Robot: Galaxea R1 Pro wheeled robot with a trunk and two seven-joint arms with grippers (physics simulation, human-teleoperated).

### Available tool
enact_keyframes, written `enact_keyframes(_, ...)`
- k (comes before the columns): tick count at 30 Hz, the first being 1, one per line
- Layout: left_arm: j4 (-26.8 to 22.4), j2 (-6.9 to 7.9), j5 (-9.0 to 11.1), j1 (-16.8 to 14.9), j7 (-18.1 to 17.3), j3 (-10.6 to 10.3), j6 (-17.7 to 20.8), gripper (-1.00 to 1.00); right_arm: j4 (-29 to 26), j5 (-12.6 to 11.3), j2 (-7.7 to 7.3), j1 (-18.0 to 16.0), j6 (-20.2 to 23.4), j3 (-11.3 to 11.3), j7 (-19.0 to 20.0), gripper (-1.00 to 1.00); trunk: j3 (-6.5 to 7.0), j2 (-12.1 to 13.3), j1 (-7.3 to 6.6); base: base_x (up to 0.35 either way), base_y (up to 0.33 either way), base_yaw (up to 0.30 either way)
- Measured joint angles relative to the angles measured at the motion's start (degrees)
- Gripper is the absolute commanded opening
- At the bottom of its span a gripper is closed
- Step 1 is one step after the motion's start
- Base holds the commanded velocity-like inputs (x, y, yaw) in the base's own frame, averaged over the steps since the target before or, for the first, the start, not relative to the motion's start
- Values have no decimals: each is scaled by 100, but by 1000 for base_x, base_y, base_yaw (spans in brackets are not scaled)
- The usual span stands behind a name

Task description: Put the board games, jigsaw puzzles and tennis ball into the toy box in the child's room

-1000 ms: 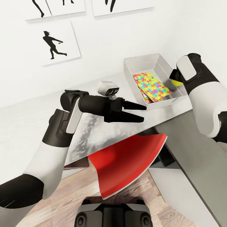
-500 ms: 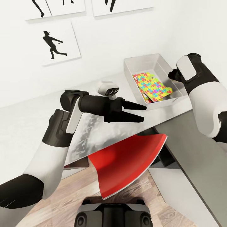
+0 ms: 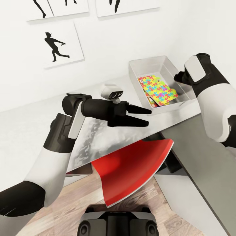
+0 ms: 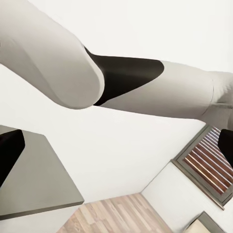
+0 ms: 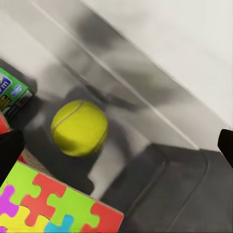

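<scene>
Two arms over one table [image 3: 108, 137] with a pale mottled top, joined at its right by a lower dark grey cabinet top [image 3: 203, 157].

Toy box [image 3: 149, 64]: light grey bin with flared sides, at the far right end of the table against the white wall. Contents: a multicoloured jigsaw puzzle [image 3: 159, 90] lying uppermost, tilted, on flat game boxes whose edges show beneath it at its left and near sides. In the right wrist view, the tennis ball [image 5: 79, 127] sits on the bin's grey floor, just beside the puzzle's corner [image 5: 53, 204] and near a green-edged board game [image 5: 12, 94].

Right gripper [image 5: 116, 145]: poised above the bin's right rim, fingertips at opposite edges of the wrist view, spread wide, holding nothing; the ball lies below and between them. In the head view the right gripper hides only part of the bin's right wall.

Left gripper [image 3: 147, 117]: held level over the table, short of the bin, pointing toward it, black fingers parted and empty.

Surroundings: red chair seat [image 3: 131, 167] tucked under the table's near edge; wood plank floor [image 3: 75, 203]; black baseball-player silhouette panels [image 3: 55, 46] on the wall; a slatted window [image 4: 206, 162] low in the left wrist view.
</scene>
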Motion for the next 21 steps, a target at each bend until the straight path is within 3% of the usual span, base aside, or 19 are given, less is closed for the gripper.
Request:
enact_keyframes(7, 0, 16, 8, 0, 0, 9, 0, 100, -120, -41, 10, 25, 212, -118, 161, 100, 0, 1, 1, -49, 17, 0)
enact_keyframes(21, 1, 25, 11, 0, 0, 16, 0, 100, -391, -41, 12, 75, 190, -134, 185, 100, 78, 0, 2, -230, 145, 0)
